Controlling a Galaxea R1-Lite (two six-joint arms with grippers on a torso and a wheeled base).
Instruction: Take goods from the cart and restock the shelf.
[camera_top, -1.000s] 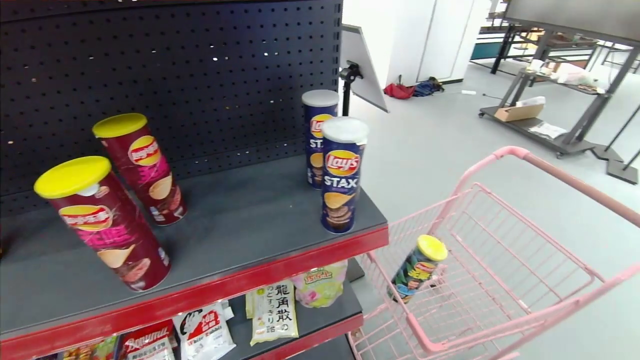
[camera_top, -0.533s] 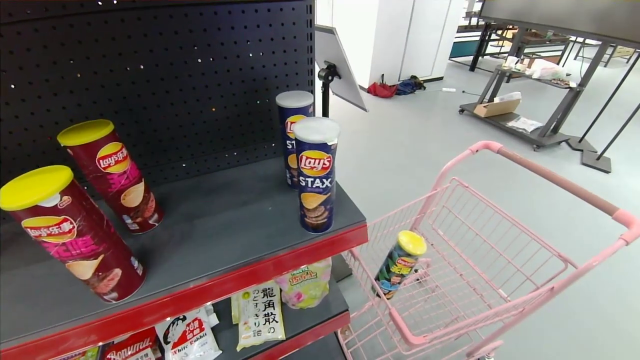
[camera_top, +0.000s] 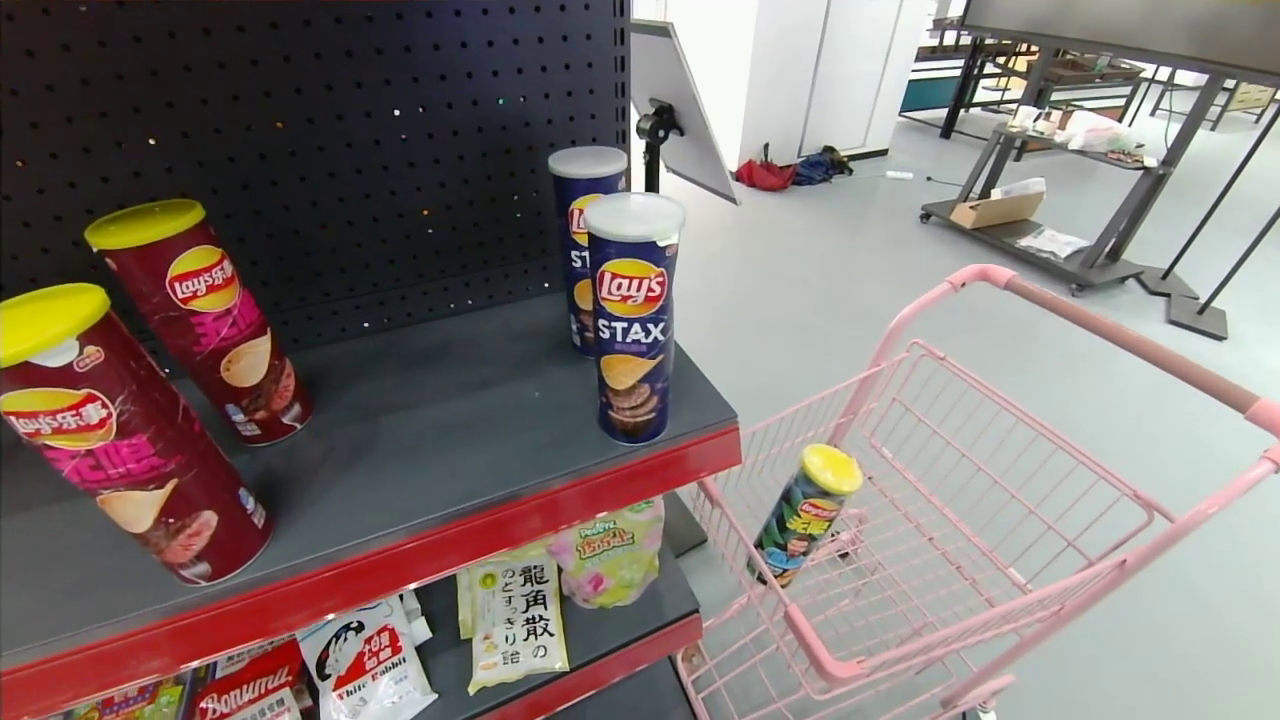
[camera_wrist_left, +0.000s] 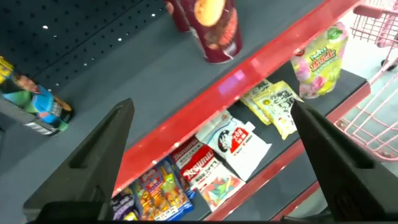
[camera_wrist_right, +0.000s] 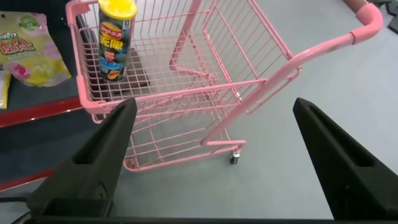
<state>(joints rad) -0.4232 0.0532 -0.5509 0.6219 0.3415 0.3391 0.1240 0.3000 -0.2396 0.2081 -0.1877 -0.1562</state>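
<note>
A pink wire cart (camera_top: 1100, 330) stands to the right of the shelf. One dark chip can with a yellow lid (camera_top: 805, 515) leans upright in the cart's corner nearest the shelf. The right wrist view looks down on that can (camera_wrist_right: 116, 40) in the cart (camera_wrist_right: 292, 59), with my right gripper (camera_wrist_right: 214, 162) open above the floor beside the cart. The grey shelf (camera_top: 430, 430) carries two blue cans (camera_top: 632, 320) and two maroon cans (camera_top: 200, 300). My left gripper (camera_wrist_left: 211, 168) is open in front of the shelf's red edge (camera_wrist_left: 249, 74). A similar dark can (camera_wrist_left: 34, 106) sits on that shelf.
Snack bags (camera_top: 520, 620) lie on the lower shelf under the red edge. A black pegboard (camera_top: 350, 130) backs the shelf. A tilted sign on a stand (camera_top: 680, 110) is behind the shelf's right end. Grey trolleys (camera_top: 1050, 230) stand far back across open floor.
The whole head picture has shifted, so the camera moved. The cans on the shelf and the can in the cart keep their places.
</note>
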